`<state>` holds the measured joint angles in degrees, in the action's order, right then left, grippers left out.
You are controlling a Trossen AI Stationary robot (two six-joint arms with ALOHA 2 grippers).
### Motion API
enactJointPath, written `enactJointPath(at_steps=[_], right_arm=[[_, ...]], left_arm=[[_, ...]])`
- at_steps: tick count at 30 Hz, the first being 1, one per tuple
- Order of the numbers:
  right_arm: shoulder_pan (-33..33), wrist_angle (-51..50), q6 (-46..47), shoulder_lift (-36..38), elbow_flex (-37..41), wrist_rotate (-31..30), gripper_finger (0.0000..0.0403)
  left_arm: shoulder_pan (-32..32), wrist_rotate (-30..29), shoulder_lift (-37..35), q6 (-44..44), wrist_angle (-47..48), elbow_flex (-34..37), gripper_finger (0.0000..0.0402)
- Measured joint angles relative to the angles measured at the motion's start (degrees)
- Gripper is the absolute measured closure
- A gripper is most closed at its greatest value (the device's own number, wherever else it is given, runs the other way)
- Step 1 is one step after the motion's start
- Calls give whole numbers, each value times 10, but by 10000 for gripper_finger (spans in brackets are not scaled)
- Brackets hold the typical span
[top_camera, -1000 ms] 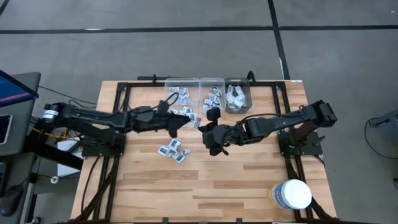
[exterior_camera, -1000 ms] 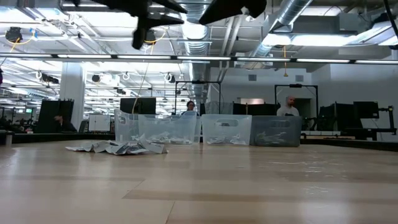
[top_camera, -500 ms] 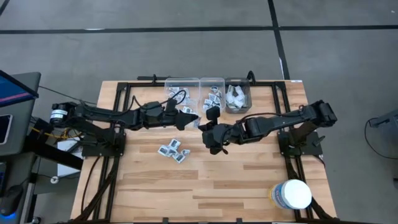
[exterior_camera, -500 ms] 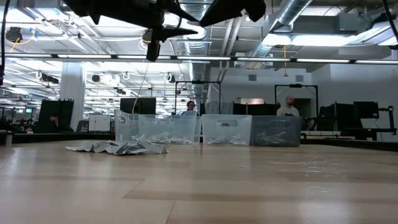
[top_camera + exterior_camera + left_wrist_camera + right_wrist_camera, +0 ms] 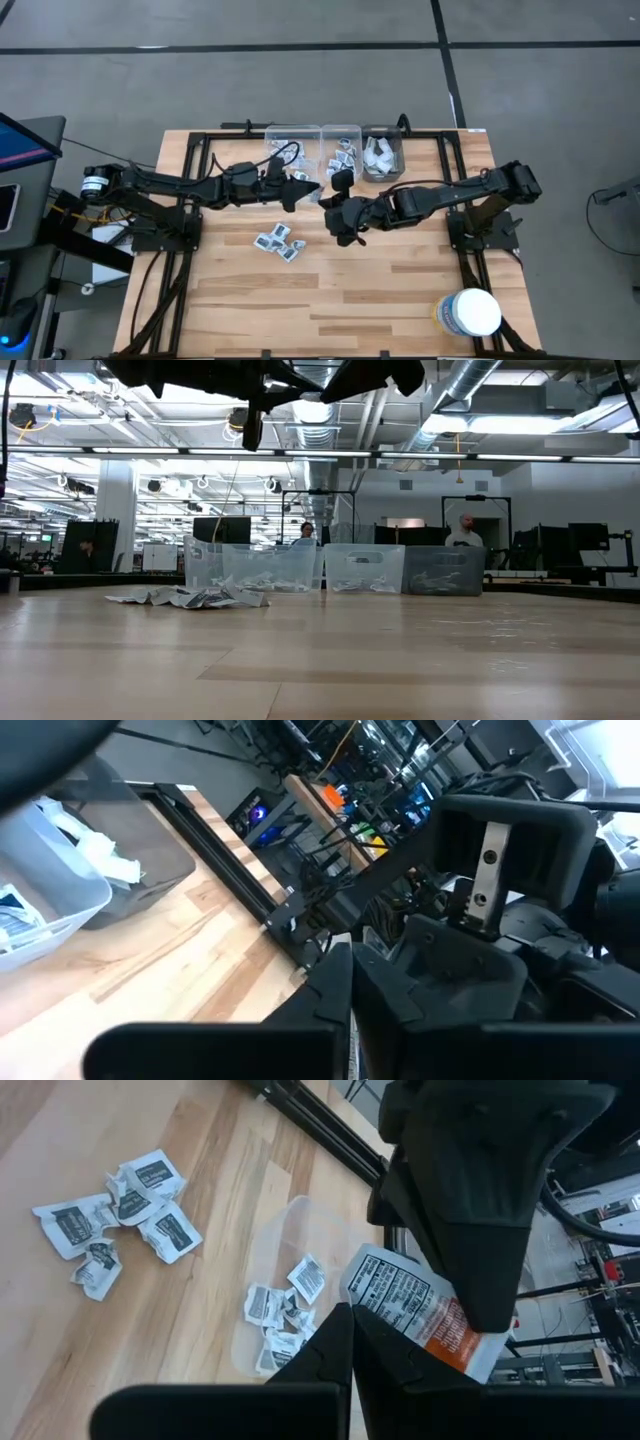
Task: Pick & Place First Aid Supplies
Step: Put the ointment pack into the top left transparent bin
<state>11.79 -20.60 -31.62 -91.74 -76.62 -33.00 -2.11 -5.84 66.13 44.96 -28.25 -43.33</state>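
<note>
The left tool is pinching a white-and-orange packet just above the left clear bin. The right tool hangs pressed together on the same packet, just beside that bin. Loose packets lie on the bench near the bin, below both tools.

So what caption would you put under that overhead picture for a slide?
Two robot arms meet above a wooden table, left gripper and right gripper shut, beside loose packets and three clear bins.
</note>
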Motion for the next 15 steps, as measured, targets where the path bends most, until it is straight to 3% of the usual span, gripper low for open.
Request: enactJointPath(at_steps=[7,11,15], right_arm=[[-4,4,3,0,0,-3,403],[-8,5,66,0,0,-1,400],[-14,-3,105,0,0,5,374]], left_arm=[[-18,8,0,-3,1,0,397],[-23,5,0,-26,-1,0,396],[-35,2,0,-28,-3,0,397]])
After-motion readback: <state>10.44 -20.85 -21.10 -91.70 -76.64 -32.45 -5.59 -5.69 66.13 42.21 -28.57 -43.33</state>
